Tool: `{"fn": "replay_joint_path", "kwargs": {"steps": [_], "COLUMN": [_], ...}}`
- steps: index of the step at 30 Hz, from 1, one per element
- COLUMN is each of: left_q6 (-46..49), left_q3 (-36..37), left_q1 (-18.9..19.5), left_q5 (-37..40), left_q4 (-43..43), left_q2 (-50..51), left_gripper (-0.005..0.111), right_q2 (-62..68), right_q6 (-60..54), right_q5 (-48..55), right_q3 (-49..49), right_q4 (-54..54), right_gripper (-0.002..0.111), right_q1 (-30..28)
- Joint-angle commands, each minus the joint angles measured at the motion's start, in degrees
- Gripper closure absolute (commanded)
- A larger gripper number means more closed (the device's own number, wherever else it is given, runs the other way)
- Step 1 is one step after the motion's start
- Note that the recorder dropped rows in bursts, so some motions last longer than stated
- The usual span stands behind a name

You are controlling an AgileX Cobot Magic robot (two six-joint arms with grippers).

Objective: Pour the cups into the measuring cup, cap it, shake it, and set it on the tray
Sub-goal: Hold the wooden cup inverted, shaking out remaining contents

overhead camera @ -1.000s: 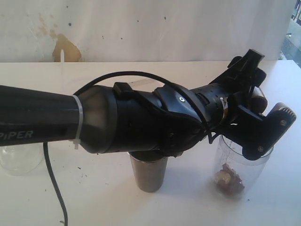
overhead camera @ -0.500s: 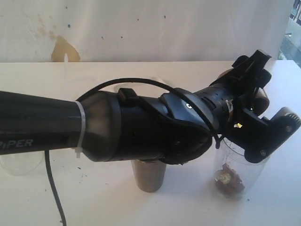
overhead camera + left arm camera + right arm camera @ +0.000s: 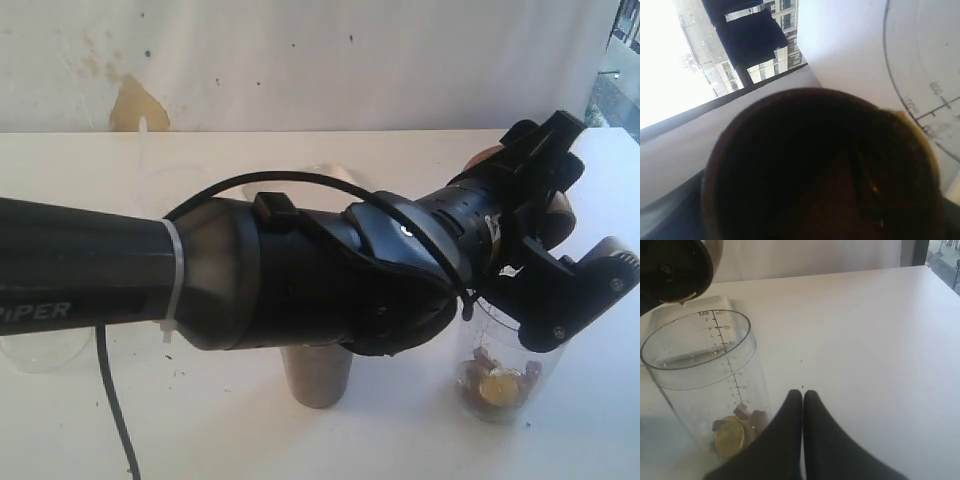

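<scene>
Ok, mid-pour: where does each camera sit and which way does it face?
Exterior: close to the left arm, facing across the table to the wall; that arm fills the middle, its left gripper tipping the brown cup over the measuring cup.
Left wrist: right behind the brown cup, which fills the frame, measuring cup rim beyond; no fingers show clearly.
Right wrist: low over the table, facing the measuring cup; the shut right gripper shows in front.
Shared: all three see the brown cup and measuring cup.

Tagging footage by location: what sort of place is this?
Probably an indoor robot test bench, not a home kitchen: a plain white table, a stained plain wall behind it, and city buildings visible outside.
</scene>
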Motion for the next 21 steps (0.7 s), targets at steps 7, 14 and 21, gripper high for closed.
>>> {"fn": "replay_joint_path", "kwargs": {"steps": [7,14,21], "left_q6": [4.7,5.79,6.28], "left_q3": [-0.4,-0.4,-0.4], "left_q1": [-0.82,-0.94,-1.9], "left_q5": [1.87,2.33,2.43], "left_q4": [-0.07,-0.07,-0.07], "left_q2": [-0.96,-0.96,-0.96], "left_gripper": [0.107,0.107,0.107], "right_q2": [-0.31,-0.31,-0.31], "right_q6": [0.08,0.08,0.08], "right_q5": [-0.12,-0.12,-0.12], "right_q3": [0.29,0.29,0.29], "right_q4": [-0.11,-0.11,-0.11], "right_gripper": [0.108,0.108,0.108], "right_q1": [0.11,0.11,0.19]}}
